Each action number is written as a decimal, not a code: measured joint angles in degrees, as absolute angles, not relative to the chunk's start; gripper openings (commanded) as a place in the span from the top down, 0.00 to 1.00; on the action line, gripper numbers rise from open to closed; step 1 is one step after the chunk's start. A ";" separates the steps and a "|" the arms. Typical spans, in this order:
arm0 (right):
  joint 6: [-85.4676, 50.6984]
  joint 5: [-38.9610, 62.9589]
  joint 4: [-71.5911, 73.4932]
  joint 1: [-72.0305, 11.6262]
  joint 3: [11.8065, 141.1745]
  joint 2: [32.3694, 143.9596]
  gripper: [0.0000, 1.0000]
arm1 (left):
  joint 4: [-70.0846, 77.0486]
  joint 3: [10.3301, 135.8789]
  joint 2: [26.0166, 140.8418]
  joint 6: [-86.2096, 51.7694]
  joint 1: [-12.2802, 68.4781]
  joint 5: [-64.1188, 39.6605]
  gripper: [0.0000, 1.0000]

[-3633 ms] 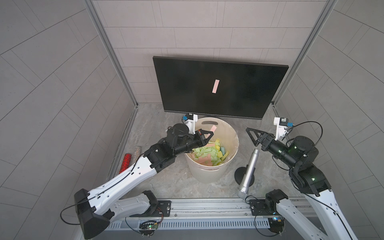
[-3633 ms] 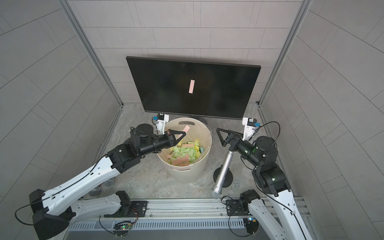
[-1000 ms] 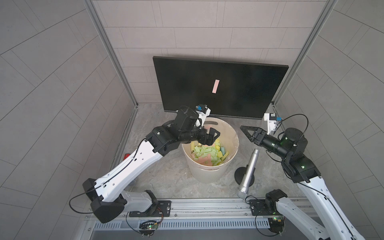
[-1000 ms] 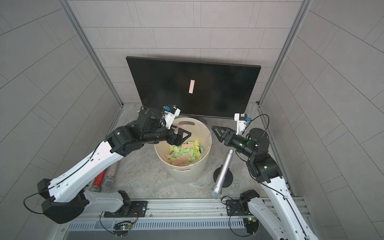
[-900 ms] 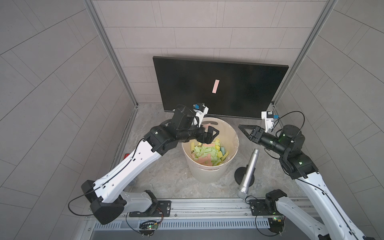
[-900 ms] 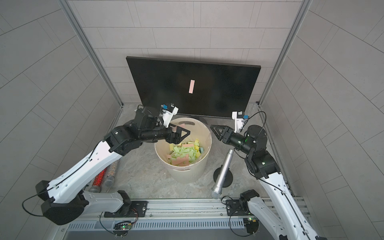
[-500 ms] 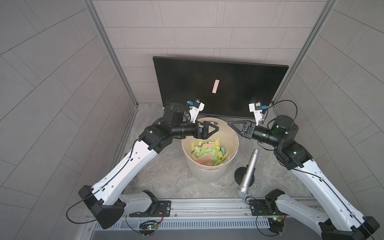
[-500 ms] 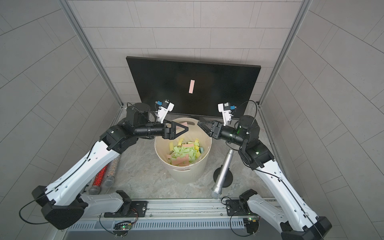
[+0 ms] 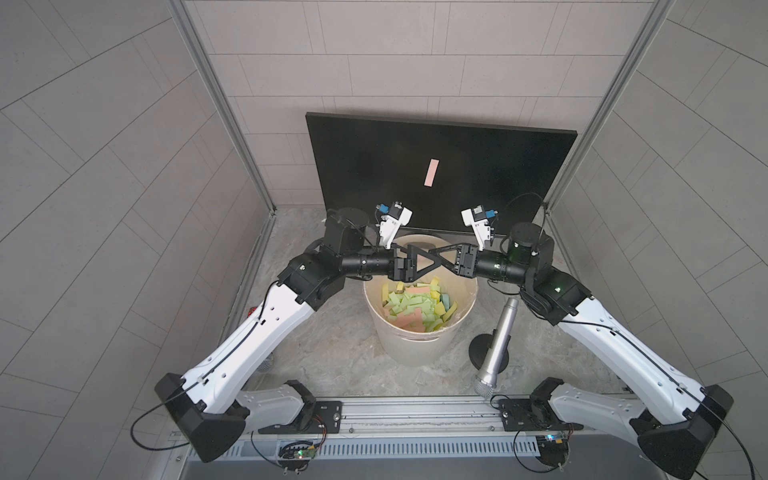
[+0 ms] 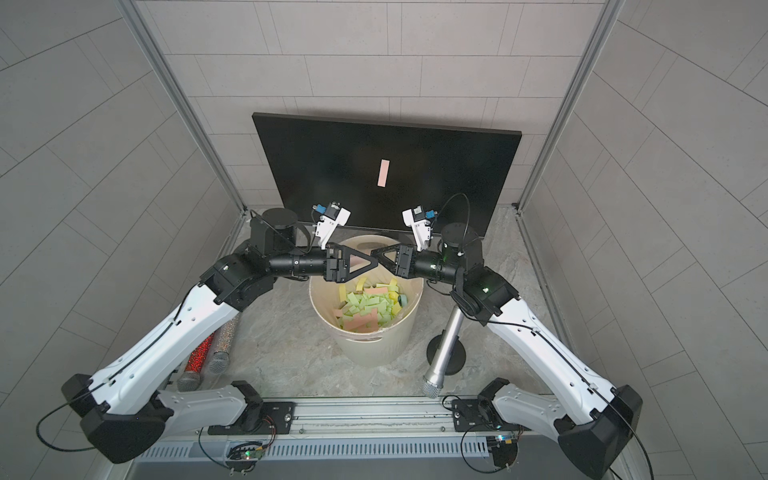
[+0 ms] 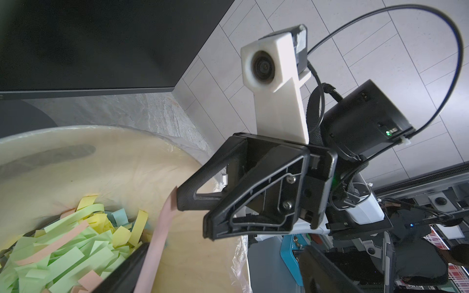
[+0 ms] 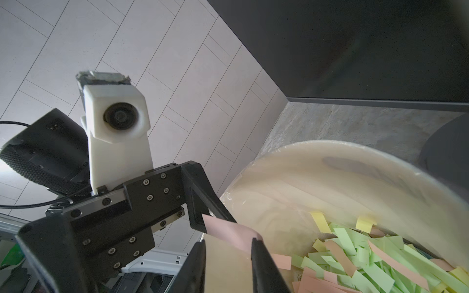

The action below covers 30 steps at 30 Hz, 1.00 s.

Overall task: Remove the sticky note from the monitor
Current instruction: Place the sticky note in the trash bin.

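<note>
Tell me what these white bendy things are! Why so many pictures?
They are a robot's two white arms, each ending in a black two-fingered gripper. Two pictures look down from one camera head above; the others come from small cameras on each arm's wrist. On the grey stone floor stand a big flat black monitor with a small pink sticky note on it, a cream round bucket full of coloured paper strips, and a silver microphone on a black stand. Over the bucket the left gripper and right gripper meet, both with jaws apart. A pink paper strip stretches between them, against a left finger; I cannot tell whether anything pinches it.
</note>
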<state>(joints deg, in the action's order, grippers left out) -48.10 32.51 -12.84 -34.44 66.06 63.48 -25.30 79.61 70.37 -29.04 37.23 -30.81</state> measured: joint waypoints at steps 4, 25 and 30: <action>-47.07 31.33 -14.31 -35.48 67.40 64.66 0.67 | -24.64 79.55 70.35 -29.23 37.23 -31.31 0.10; -42.46 24.51 -25.06 -36.12 67.26 64.77 0.69 | -25.63 79.55 69.04 -28.88 35.35 -26.92 0.09; -41.78 24.10 -25.63 -35.57 67.26 61.93 0.66 | -25.89 79.99 69.63 -29.39 33.12 -25.65 0.08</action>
<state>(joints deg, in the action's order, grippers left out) -41.78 24.10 -25.63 -35.57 67.26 61.93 -25.89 79.99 69.63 -29.39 33.12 -25.65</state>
